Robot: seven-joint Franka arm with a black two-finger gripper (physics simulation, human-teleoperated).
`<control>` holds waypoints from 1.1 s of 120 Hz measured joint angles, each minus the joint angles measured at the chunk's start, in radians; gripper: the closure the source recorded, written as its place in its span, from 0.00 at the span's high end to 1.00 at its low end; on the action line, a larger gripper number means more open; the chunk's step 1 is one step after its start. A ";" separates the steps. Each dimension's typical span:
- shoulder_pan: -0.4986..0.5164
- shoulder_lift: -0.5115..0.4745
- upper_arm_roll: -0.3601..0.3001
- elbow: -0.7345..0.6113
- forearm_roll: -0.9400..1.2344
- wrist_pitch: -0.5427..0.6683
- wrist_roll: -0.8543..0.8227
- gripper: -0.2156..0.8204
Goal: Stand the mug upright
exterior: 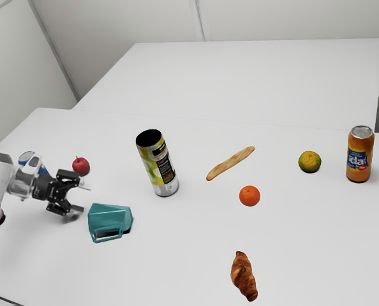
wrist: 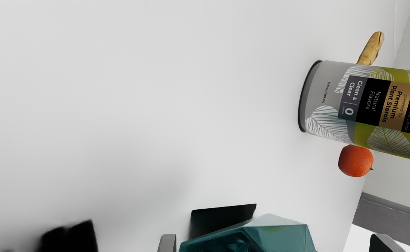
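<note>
In the exterior view the teal mug [exterior: 109, 218] lies on its side on the table, its handle toward the view's bottom edge. My gripper [exterior: 86, 199] is just to the exterior view's left of it, fingers apart and pointing toward it. The wrist view has the mug [wrist: 282, 236] between the two spread fingertips of the gripper [wrist: 273, 243], with a visible gap on each side. Part of the mug is cut off by that view's edge.
A tall can [exterior: 157, 163] stands beyond the mug, with an apple [exterior: 81, 166] and a blue can [exterior: 31, 159] near the arm. Farther along are a baguette [exterior: 231, 163], an orange [exterior: 249, 196], a croissant [exterior: 244, 276], a green-yellow fruit [exterior: 309, 162] and an orange soda can [exterior: 360, 155].
</note>
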 joint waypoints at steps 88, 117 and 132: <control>-0.031 -0.053 -0.015 -0.159 -0.144 0.002 0.287 0.74; -0.036 -0.059 -0.017 -0.166 -0.165 0.013 0.326 0.25; -0.036 -0.059 -0.017 -0.167 -0.165 0.018 0.339 0.14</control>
